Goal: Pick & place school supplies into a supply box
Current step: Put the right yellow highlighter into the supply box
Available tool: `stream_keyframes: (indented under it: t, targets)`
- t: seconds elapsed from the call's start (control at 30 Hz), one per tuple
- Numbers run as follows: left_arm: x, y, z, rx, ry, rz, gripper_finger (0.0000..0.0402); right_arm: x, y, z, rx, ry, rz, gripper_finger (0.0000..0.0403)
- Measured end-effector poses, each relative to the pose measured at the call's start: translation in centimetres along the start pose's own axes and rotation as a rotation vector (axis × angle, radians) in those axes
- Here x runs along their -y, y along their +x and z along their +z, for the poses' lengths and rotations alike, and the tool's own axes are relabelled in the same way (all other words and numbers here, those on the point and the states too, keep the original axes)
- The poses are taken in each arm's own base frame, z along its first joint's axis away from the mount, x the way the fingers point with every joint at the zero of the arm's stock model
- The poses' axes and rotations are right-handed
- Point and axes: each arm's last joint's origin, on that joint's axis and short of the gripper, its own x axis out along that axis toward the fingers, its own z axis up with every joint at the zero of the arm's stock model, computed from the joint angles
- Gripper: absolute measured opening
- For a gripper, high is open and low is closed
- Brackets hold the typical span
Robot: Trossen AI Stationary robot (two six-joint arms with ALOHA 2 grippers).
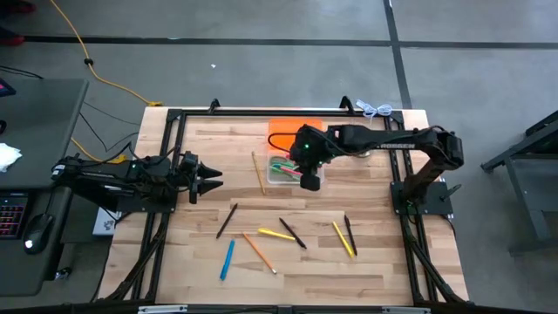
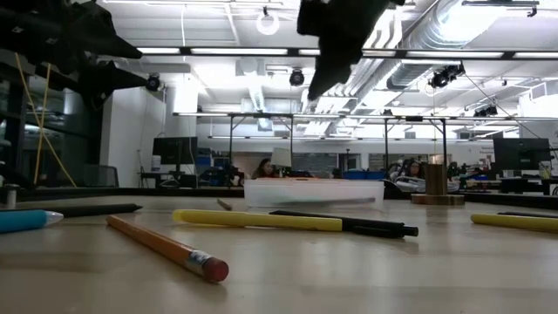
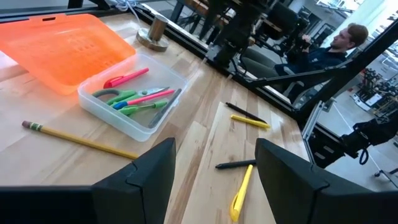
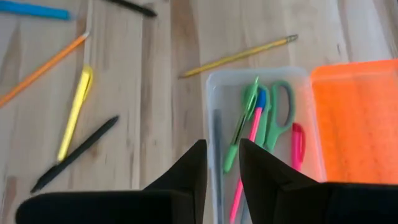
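The right hand [image 1: 309, 179] hovers over the supply box [image 1: 294, 171], fingers narrowly parted, holding nothing visible; a drop looks just finished. The box holds scissors [image 4: 278, 112] and pens beside its orange lid [image 1: 295, 130]. Next comes reaching for loose pens [image 1: 277, 234] on the open surface [image 1: 384, 253]. The left hand [image 1: 209, 181] waits part open.
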Motion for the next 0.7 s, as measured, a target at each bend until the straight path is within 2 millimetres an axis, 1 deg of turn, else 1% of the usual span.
stream_keyframes:
  t: [0.33, 0.5, 0.7]
  targets:
    - [0.0, 0.0, 0.0, 0.000, 0.000, 0.000, 0.0250, -2.9, -1.5, -1.5, -0.133, 0.001, 0.024, 0.0071]
    - [0.0, 0.0, 0.0, 0.000, 0.000, 0.000, 0.0250, -4.3, -1.9, -2.5, -0.227, -0.012, 0.000, 0.0071]
    - [0.0, 0.1, 0.0, -0.006, -0.043, 0.003, 0.0250, -6.0, -2.2, -3.2, -0.285, -0.022, -0.015, 0.0071]
